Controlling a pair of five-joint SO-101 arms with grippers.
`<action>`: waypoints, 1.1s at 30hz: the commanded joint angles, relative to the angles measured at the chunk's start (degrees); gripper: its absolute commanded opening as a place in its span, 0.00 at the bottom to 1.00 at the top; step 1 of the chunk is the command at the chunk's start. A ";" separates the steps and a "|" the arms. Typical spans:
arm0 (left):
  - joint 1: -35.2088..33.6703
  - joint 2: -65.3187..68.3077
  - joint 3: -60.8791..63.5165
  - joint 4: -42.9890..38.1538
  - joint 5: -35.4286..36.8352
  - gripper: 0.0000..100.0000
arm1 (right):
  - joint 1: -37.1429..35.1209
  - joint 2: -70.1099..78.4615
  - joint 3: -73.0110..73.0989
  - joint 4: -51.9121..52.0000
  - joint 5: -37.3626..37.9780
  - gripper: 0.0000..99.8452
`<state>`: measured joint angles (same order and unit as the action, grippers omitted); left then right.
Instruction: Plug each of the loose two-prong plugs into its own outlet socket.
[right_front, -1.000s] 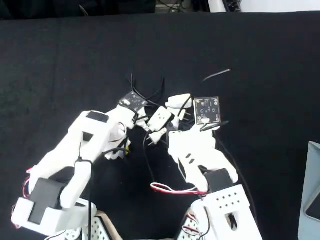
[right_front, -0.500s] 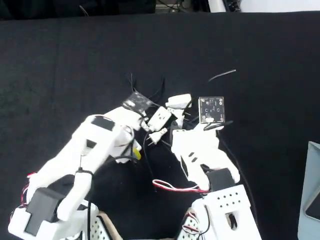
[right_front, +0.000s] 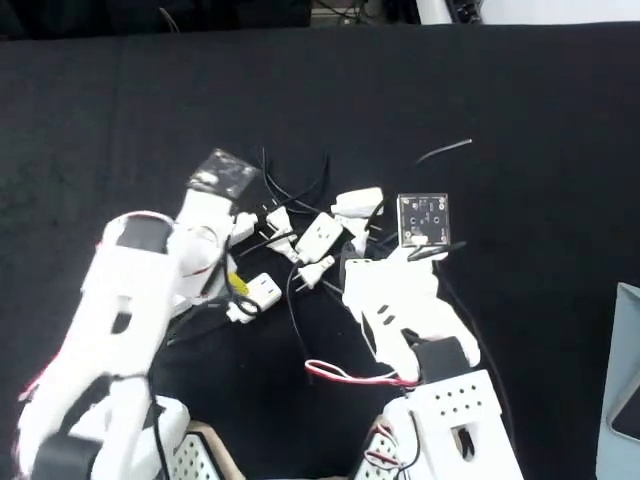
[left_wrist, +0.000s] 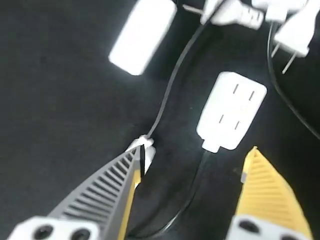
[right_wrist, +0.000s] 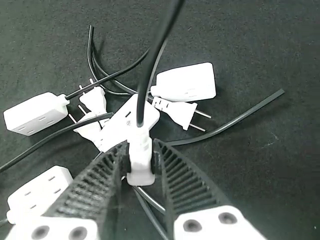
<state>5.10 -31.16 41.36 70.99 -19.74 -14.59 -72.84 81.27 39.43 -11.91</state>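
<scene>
- Lying tangled at the centre of the high view: white sockets (right_front: 320, 235) and two-prong plugs (right_front: 278, 218) on black cords (right_front: 298, 320), all on a black cloth (right_front: 520, 100)
- Left arm (right_front: 120, 320): lower left of the high view, its wrist over the left edge of the tangle
- Left gripper (left_wrist: 195, 152): wide open, grey finger (left_wrist: 117, 180) and yellow finger (left_wrist: 262, 185) well apart, nothing held; one cord runs through the gap
- Near socket (left_wrist: 231, 111): slots facing up, just past the left gripper's fingertips and in line with the gap, not touched; in the high view it lies left of centre (right_front: 258, 290)
- Small white piece (left_wrist: 146, 147): at the grey fingertip, identity cannot be told
- Right arm (right_front: 410, 310): lower centre of the high view, pointing up towards the tangle
- Right gripper (right_wrist: 139, 146): closed tight on a held plug (right_wrist: 139, 170), whose cord rises between the fingers; prongs hidden
- Middle socket (right_wrist: 127, 122): directly beyond the held plug, touching or just beside it, cannot tell which
- Spare plug (right_wrist: 180, 111): prongs bare, beside another socket (right_wrist: 185, 82)
- Piece of cable: moves with the right arm, upper right of the tangle
</scene>
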 joint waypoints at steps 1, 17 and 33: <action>-3.91 -13.19 -0.22 3.43 -0.09 0.32 | -1.32 -0.57 -3.21 -0.44 1.41 0.01; -22.46 -48.35 25.71 -0.35 9.23 0.32 | -20.13 0.48 -4.88 -3.60 8.18 0.01; -22.81 -62.59 40.57 -3.69 12.04 0.32 | -24.09 30.73 -3.12 -32.62 10.20 0.01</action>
<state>-17.14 -92.97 81.71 68.53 -7.78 -37.98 -49.27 79.34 14.55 -2.15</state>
